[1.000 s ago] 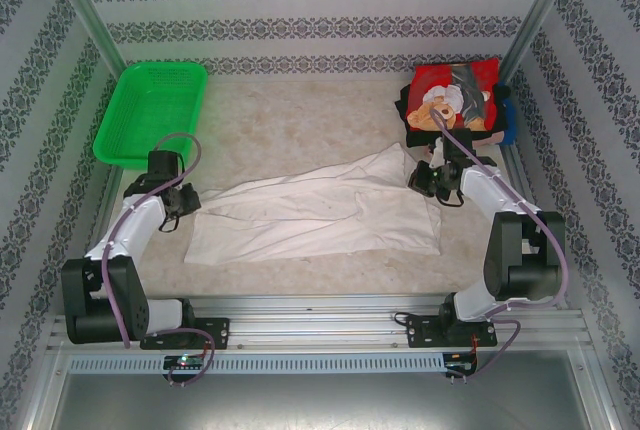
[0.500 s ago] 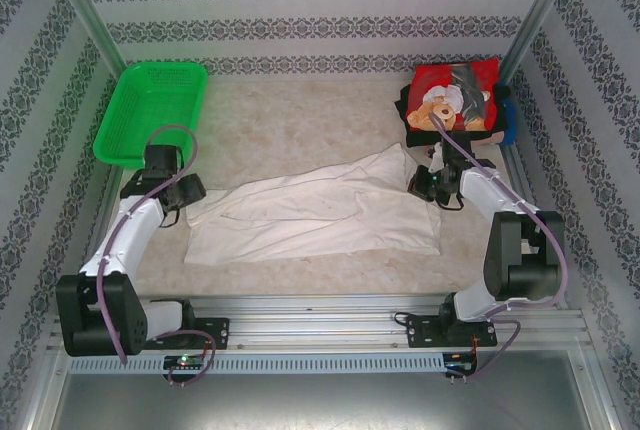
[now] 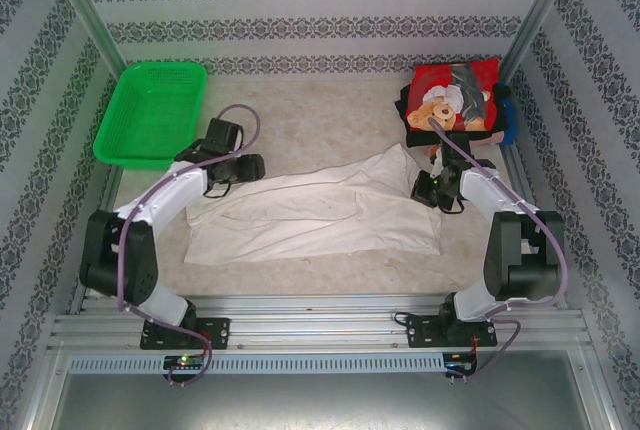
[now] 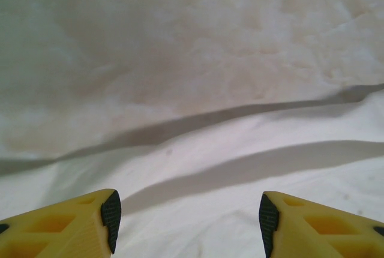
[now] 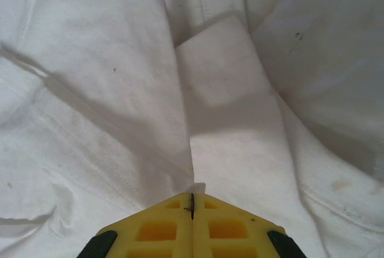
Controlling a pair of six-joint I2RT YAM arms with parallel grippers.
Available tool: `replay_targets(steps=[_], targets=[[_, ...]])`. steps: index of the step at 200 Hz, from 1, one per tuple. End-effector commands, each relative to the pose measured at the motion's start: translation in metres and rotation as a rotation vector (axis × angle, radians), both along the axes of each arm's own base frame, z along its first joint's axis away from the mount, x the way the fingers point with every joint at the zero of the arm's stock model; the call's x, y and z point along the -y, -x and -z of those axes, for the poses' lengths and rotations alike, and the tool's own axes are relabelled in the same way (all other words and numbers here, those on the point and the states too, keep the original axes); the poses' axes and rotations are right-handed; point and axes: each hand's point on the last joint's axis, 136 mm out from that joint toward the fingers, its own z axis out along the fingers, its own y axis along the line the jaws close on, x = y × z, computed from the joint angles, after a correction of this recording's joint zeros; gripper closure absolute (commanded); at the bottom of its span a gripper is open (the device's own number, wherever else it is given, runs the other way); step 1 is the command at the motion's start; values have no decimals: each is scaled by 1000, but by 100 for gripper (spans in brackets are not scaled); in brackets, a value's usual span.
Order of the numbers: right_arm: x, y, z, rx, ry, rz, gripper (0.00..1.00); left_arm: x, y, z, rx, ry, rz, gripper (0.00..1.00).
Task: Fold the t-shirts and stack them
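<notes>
**Right jaws pinch the white shirt; left jaws stand wide over its far edge**

The right gripper (image 5: 192, 201) has its yellow fingers pressed flat together, leaving only a hairline seam between them. A ridge of the white shirt (image 3: 320, 215) runs straight into their tips, so the jaws are closed on the cloth. Ahead of these jaws and to both sides, the shirt lies in loose creases and folds.

The left gripper (image 4: 187, 222) holds its fingers far apart, with nothing between the black pads. White cloth lies directly below and just ahead of the open jaws. Further ahead, the shirt's edge crosses from side to side, and beyond it is the bare table (image 3: 300, 120). Whether the fingertips touch the cloth cannot be told.

From above, the shirt is spread out rumpled between the two grippers. A stack of folded shirts (image 3: 455, 100) sits just behind the right jaws, topped by a red shirt with a teddy-bear print, with black and blue cloth under it. A green basket (image 3: 150, 110) sits apart from the left jaws, behind them and off to the left.
</notes>
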Motion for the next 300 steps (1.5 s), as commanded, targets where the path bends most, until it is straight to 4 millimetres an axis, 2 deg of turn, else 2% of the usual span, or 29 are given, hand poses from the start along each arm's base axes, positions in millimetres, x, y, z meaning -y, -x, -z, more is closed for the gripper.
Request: replay_targets(steps=[1,52,103,133,174,182,196,212,223,236,251,269,278,290,300], targets=[[13,12,11,-59,50,31,92,28,-21,-12,69,38,92,37],[14,17,17,-82,51,50,94,51,-32,-7,66,59,150,37],[12,25,10,-43,41,67,93,74,-28,1,42,103,209,37],[12,33,11,-44,41,77,93,79,-25,8,28,116,214,37],[12,45,25,-103,38,95,92,82,-22,14,13,127,220,37],[14,49,29,-132,51,101,90,82,-21,14,11,132,224,37],[19,58,36,-193,81,115,77,84,-19,10,21,141,231,37],[25,66,42,-252,114,127,76,88,-16,3,47,155,250,37],[29,68,40,-260,136,142,70,90,-14,-1,68,157,268,37],[30,61,32,-210,140,149,67,92,-9,-3,83,152,292,36],[21,38,7,-57,110,120,59,93,-2,0,80,136,322,35],[-3,6,-32,163,64,18,45,94,6,4,68,116,361,35],[-18,-8,-47,229,28,-42,41,95,9,6,67,111,371,35],[-36,-24,-56,263,-47,-118,38,97,13,4,72,124,389,34],[-50,-36,-54,251,-106,-174,39,101,16,3,78,141,403,34]])
